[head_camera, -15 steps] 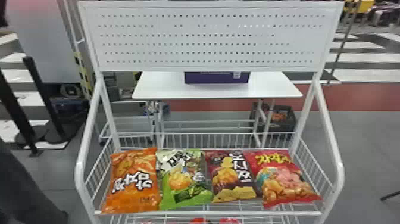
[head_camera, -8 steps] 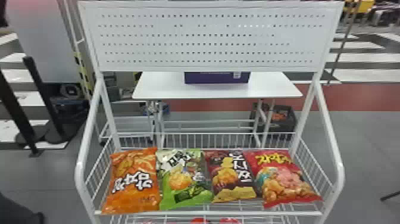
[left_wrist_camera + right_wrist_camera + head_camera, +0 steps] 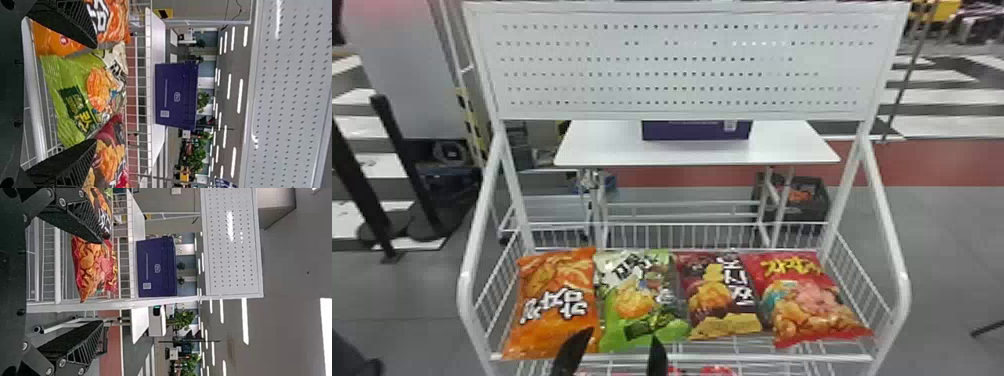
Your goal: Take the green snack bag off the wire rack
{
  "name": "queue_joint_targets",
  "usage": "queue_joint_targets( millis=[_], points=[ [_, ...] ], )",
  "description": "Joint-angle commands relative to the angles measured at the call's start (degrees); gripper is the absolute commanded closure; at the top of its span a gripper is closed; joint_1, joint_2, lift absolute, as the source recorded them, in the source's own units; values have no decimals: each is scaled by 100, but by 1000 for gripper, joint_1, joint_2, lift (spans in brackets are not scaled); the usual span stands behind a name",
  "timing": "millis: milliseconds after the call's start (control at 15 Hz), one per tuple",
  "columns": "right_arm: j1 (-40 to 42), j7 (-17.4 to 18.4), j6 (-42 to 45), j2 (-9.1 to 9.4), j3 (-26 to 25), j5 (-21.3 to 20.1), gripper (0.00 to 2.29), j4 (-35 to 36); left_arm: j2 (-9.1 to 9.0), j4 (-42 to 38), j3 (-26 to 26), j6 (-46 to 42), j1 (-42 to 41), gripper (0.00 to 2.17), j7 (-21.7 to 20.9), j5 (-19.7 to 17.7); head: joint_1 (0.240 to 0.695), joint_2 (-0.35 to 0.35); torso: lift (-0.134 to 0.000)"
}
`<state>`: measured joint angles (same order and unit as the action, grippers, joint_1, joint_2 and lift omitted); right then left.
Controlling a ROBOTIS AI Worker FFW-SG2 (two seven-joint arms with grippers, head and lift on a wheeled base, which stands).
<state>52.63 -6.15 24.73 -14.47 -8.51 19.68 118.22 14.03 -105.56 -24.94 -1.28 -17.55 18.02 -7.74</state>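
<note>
The green, glossy plastic snack bag (image 3: 644,305) lies on the white wire rack (image 3: 682,358), its lower end near the front edge and left of that edge's middle, between the orange snack bag (image 3: 557,300) and the dark maroon snack bag (image 3: 719,300). Its long axis runs front to back, away from the black left gripper (image 3: 622,333), the nearer one, whose empty fingers stand apart at the front edge. The black right gripper (image 3: 104,281), also spread and empty, is toward the right front corner.

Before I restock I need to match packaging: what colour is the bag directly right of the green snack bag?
Dark red bag, best seen in the head view.
</note>
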Motion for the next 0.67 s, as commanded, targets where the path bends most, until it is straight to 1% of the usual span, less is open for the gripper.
queue_joint_targets(
  millis=[0, 133, 200, 333, 467, 600],
  points=[
    [-25, 0, 10, 14, 7, -16, 174, -44, -243, 519, -240, 318, 665, 33, 26, 18, 499, 0, 0],
    [-69, 0, -8, 14, 51, -51, 174, -97, -384, 914, -442, 599, 1140, 36, 70, 18, 499, 0, 0],
    [-86, 0, -8, 23, 77, -60, 174, -106, -498, 1213, -512, 617, 1403, 39, 70, 9, 499, 0, 0],
    [-86, 0, 10, 14, 95, -69, 174, -97, -648, 1732, -547, 792, 1790, 39, 70, 9, 499, 0, 0],
    [-77, 0, -8, 14, 86, -60, 174, -97, -674, 2092, -547, 845, 2071, 36, 70, -52, 499, 0, 0],
    [-77, 0, -8, 5, 77, -43, 174, -97, -683, 2268, -495, 915, 2186, 36, 70, -87, 499, 0, 0]
  ],
)
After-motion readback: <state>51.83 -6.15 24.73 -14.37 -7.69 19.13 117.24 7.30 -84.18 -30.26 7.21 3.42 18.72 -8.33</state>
